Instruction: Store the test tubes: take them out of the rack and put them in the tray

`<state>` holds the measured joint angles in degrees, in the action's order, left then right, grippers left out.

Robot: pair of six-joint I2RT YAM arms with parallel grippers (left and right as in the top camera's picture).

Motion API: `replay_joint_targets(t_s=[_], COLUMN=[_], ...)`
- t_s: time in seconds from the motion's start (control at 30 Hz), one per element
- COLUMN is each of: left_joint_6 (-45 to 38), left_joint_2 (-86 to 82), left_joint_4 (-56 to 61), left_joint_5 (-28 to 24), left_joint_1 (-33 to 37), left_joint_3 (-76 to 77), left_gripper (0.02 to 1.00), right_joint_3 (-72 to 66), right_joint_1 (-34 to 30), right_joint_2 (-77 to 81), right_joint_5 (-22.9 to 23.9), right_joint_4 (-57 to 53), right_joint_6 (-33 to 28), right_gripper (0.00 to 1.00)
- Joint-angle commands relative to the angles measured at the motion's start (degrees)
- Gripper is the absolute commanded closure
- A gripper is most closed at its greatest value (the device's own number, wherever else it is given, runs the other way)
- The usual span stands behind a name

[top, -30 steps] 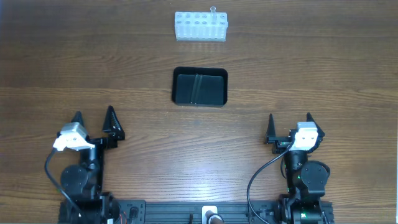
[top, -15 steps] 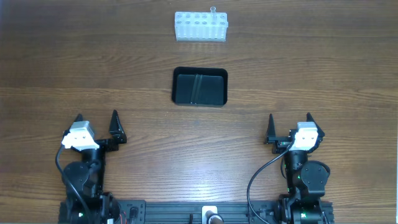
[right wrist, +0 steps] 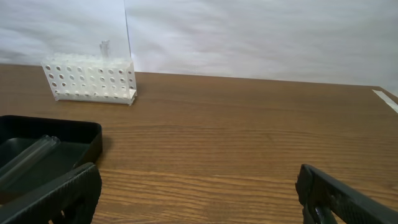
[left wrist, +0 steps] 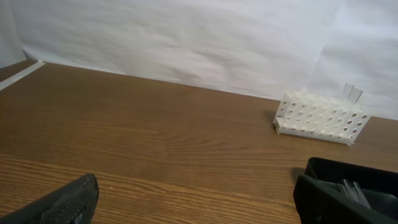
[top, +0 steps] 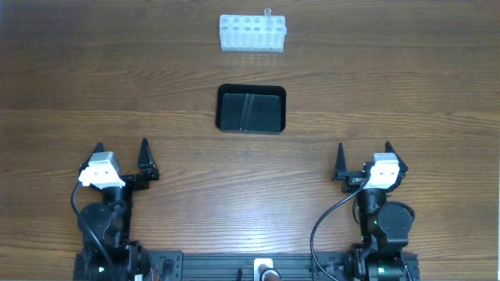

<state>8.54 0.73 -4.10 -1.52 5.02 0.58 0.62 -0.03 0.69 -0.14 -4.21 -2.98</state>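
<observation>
Test tube (top: 268,13): one, upright, rack (top: 242,35) right end
Lying tubes (top: 248,111): seemingly two, in tray (top: 250,131), pointing away from arms
Jaws: left gripper (top: 120,145), right gripper (top: 364,146) wide, empty

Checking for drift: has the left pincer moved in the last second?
Yes, the left pincer swung slightly right, toward the black tray's side of the table.

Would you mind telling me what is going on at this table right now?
Nothing is being handled at this moment. The left gripper and the right gripper both sit open near their bases, well short of the task's things. At the far side of the table, one test tube stands at an end of the white rack. Clear tubes lie in the black tray between the rack and the arms, so the job looks nearly finished.
</observation>
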Motion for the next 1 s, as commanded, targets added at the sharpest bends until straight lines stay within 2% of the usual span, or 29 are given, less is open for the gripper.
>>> replay_joint_targets(t_s=[0.03, 0.73, 0.83, 0.93, 1.0], left_joint_6=[-1.05, -1.07, -1.05, -1.05, -1.07], left_joint_2=[-0.57, -0.57, -0.57, -0.57, -0.57], left_joint_4=[-0.28, -0.28, -0.31, -0.28, -0.31], left_joint_5=[0.04, 0.04, 0.02, 0.04, 0.04], left_joint_1=[0.35, 0.35, 0.35, 0.35, 0.35], left_joint_3=[-0.24, -0.24, -0.24, -0.24, -0.24], left_gripper=[0.020, 0.023, 0.020, 0.020, 0.020], right_joint_3=[-0.31, -0.31, -0.31, 0.28, 2.19], right_joint_1=[-0.11, -0.11, -0.15, -0.15, -0.13], right_joint_2=[-0.42, -0.42, -0.42, -0.42, -0.42], right_joint_5=[-0.66, -0.66, 3.80, -1.18, -2.10], right_joint_4=[-0.09, -0.09, 1.73, 5.95, 6.99], right_joint_6=[0.35, 0.33, -2.84, -0.22, 3.54], right_gripper=[0.009, 0.009, 0.009, 0.007, 0.009])
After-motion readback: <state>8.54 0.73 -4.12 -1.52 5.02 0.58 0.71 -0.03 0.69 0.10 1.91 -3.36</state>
